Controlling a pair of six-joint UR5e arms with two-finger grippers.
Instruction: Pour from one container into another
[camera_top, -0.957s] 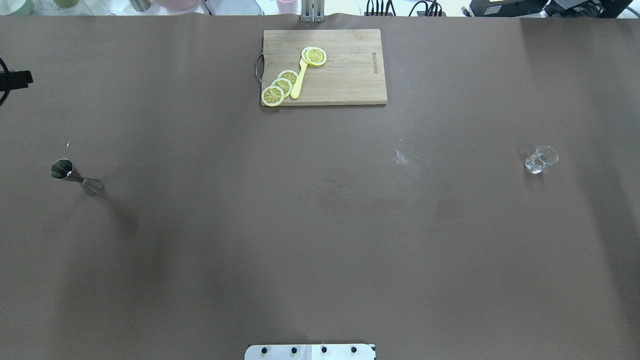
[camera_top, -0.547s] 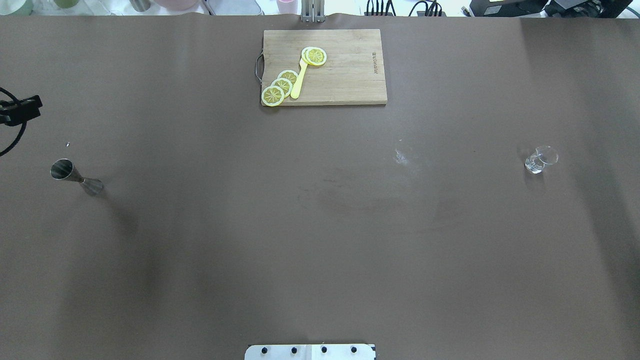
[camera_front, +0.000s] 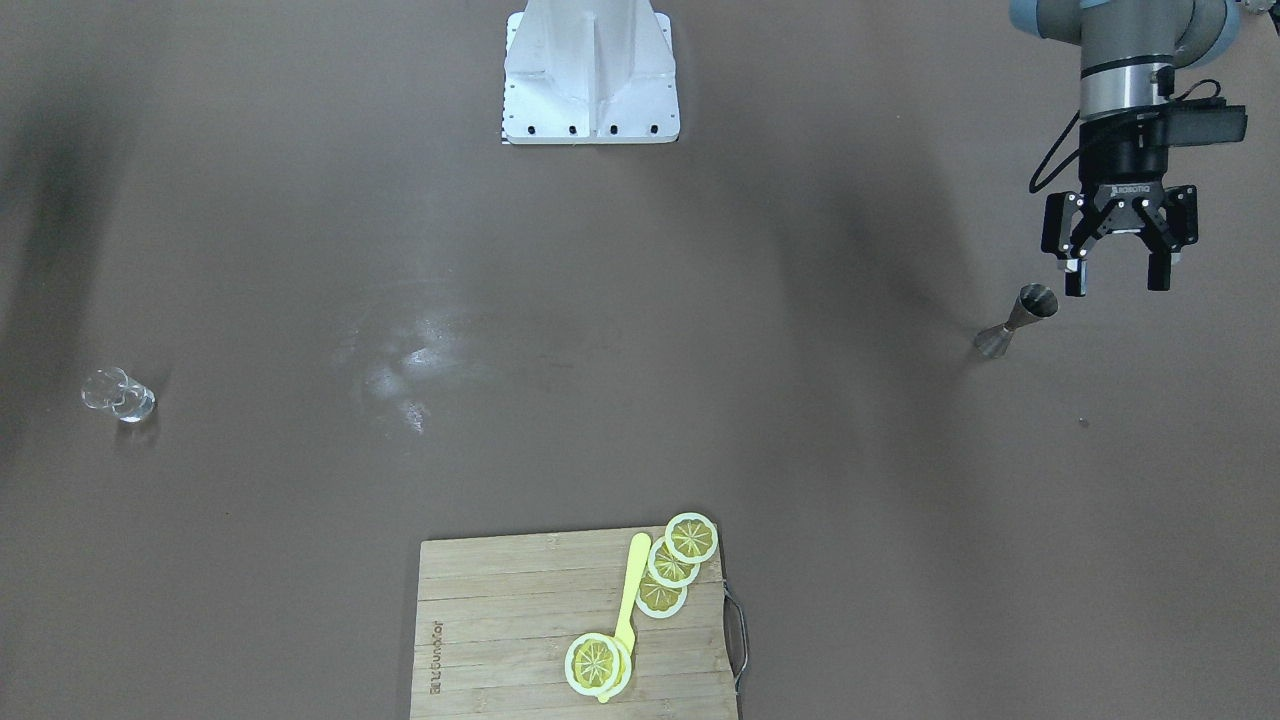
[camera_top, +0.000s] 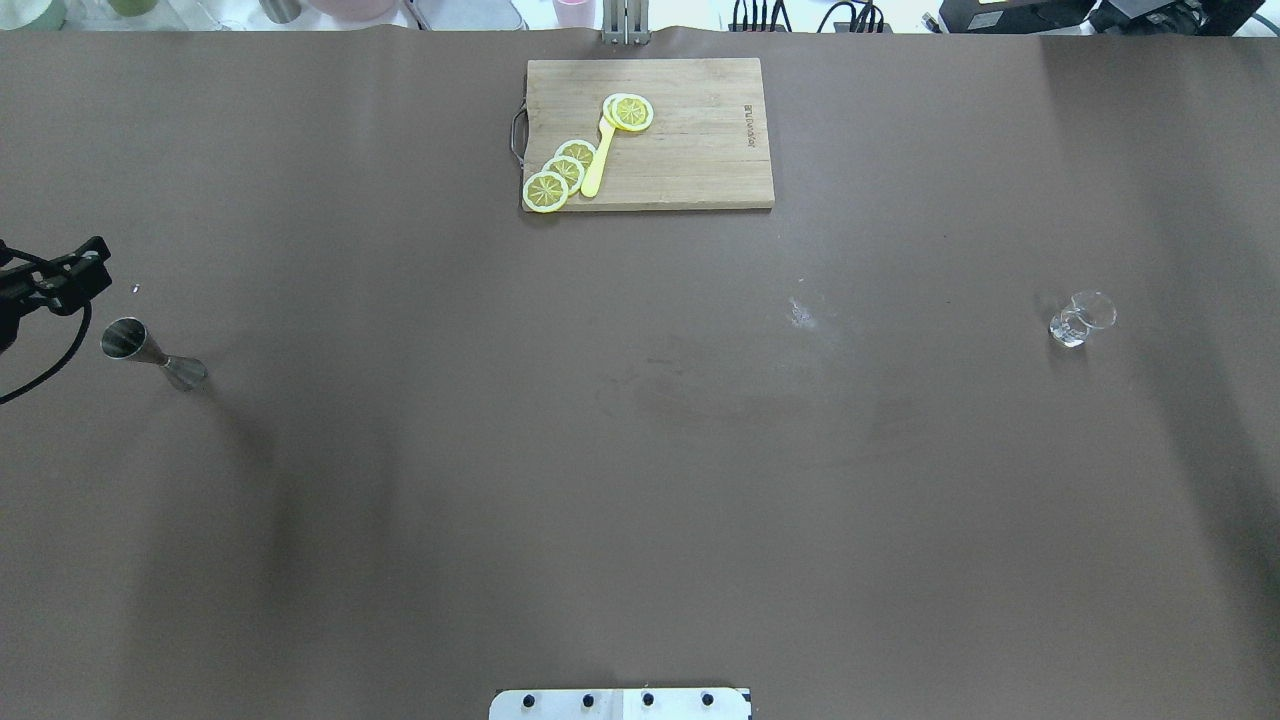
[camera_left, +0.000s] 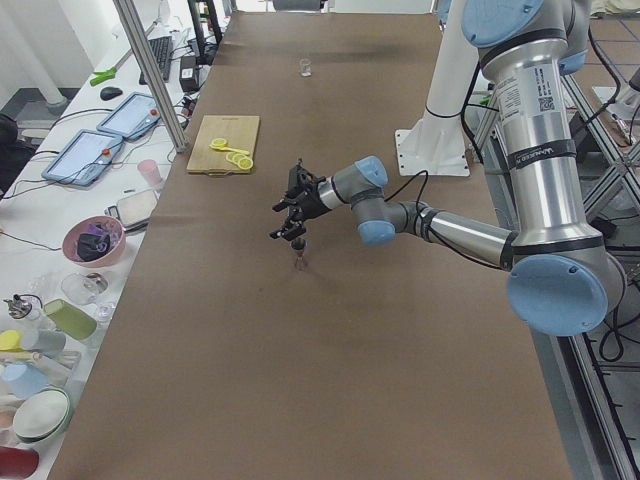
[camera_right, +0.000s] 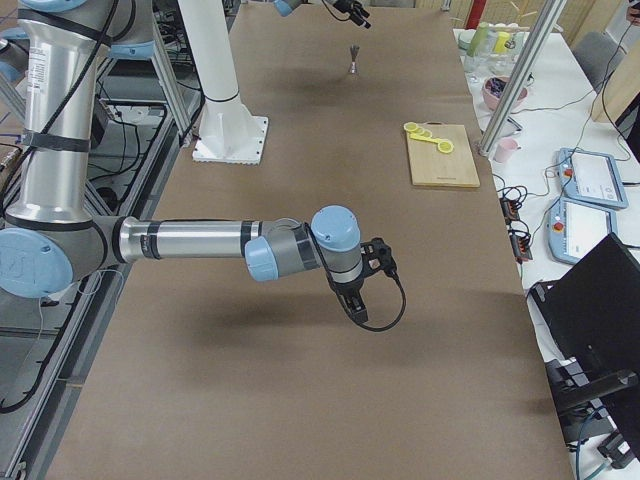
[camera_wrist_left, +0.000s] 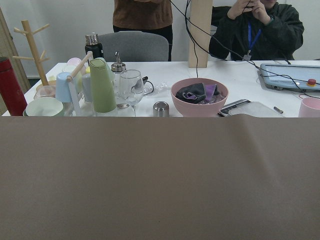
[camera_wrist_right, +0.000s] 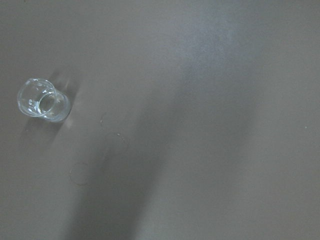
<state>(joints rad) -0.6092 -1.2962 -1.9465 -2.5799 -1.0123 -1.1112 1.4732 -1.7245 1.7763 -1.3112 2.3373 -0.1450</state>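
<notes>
The steel jigger (camera_top: 150, 356) (camera_front: 1015, 320) (camera_left: 299, 262) stands upright near the table's left end. My left gripper (camera_front: 1112, 282) (camera_left: 289, 213) hangs open just above and outboard of the jigger, with nothing between its fingers. In the overhead view only the left wrist's black edge (camera_top: 60, 281) shows. The clear glass cup (camera_top: 1081, 319) (camera_front: 118, 393) (camera_wrist_right: 42, 100) stands far off at the right end. My right gripper (camera_right: 358, 298) shows only in the exterior right view, hovering over bare table, and it is open.
A wooden cutting board (camera_top: 700, 160) (camera_front: 500, 640) with lemon slices and a yellow knife lies at the far middle edge. The robot base (camera_front: 590, 80) is at the near edge. A side table with cups and a pink bowl (camera_wrist_left: 199, 96) lies beyond the far edge.
The left wrist has moved along the left edge toward the jigger and further into view. The jigger and the glass cup have not moved.
</notes>
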